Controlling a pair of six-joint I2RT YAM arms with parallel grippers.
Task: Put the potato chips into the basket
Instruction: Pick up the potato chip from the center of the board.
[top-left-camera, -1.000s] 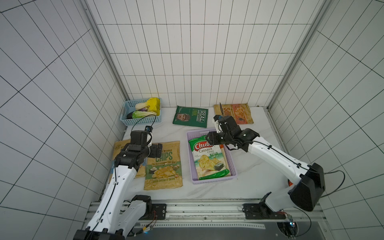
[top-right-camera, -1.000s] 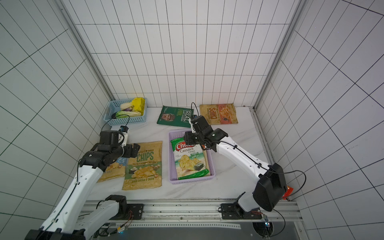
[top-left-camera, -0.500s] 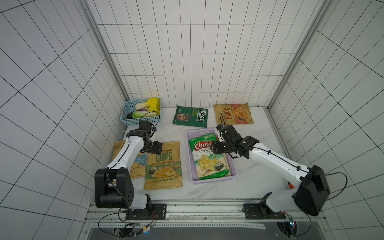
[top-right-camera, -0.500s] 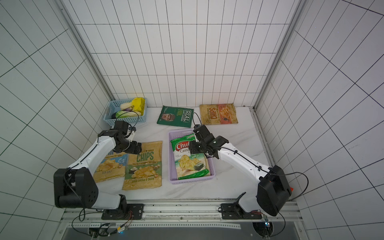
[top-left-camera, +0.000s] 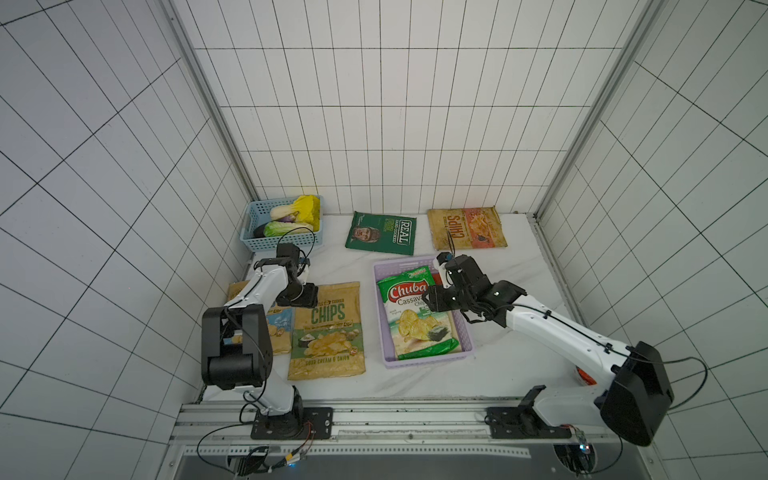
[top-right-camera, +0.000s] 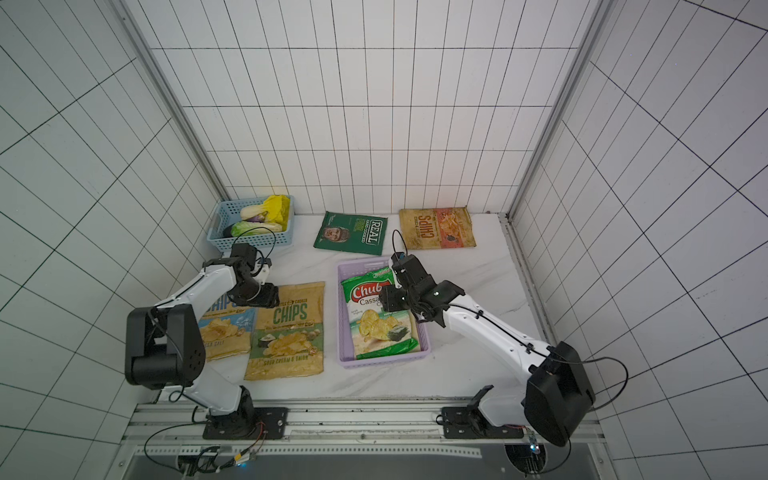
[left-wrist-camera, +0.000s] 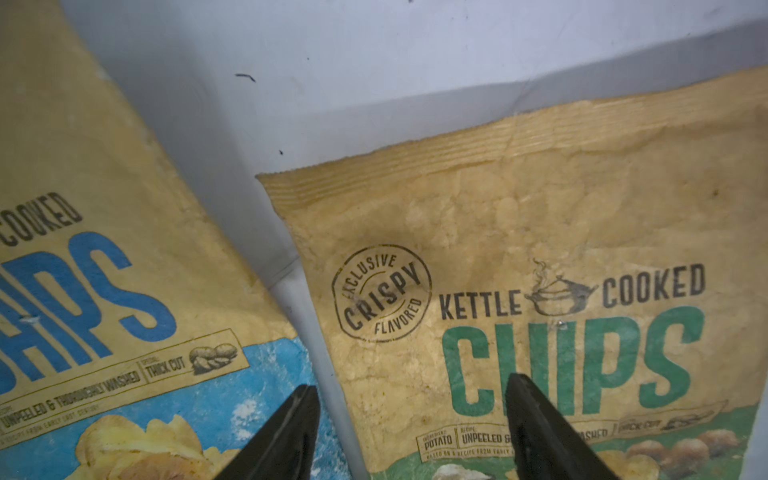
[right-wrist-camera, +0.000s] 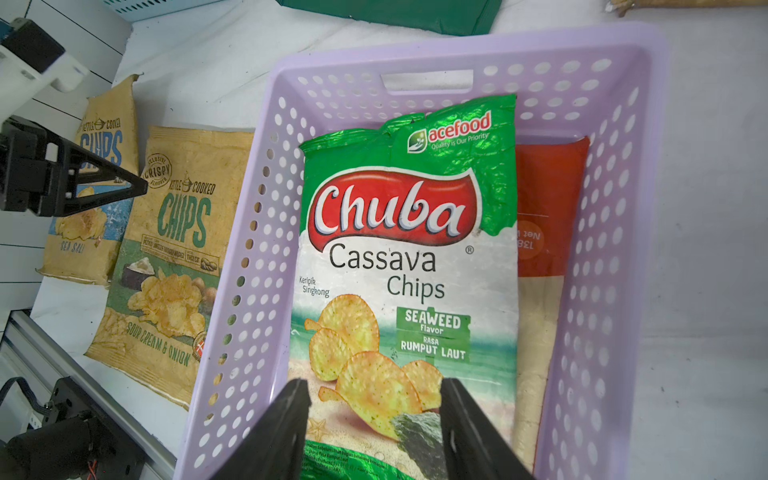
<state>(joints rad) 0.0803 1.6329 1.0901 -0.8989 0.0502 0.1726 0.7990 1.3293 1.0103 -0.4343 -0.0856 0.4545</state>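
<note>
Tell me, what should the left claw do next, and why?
Probably ease down and pinch the edge of the green-lettered CHIPS bag: the left claw hangs open astride that edge, and the bag lies beside the lilac basket, not in it.

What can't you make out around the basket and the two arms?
- Lower bag: the right wrist view shows only a red and cream strip; the Chuba bag in the lilac basket covers its brand.
- Sea salt CHIPS bag: in a top view the left arm hides much of it.
- Left gripper: the left wrist view cuts its fingers off; contact with the sour cream bag is unclear.
</note>
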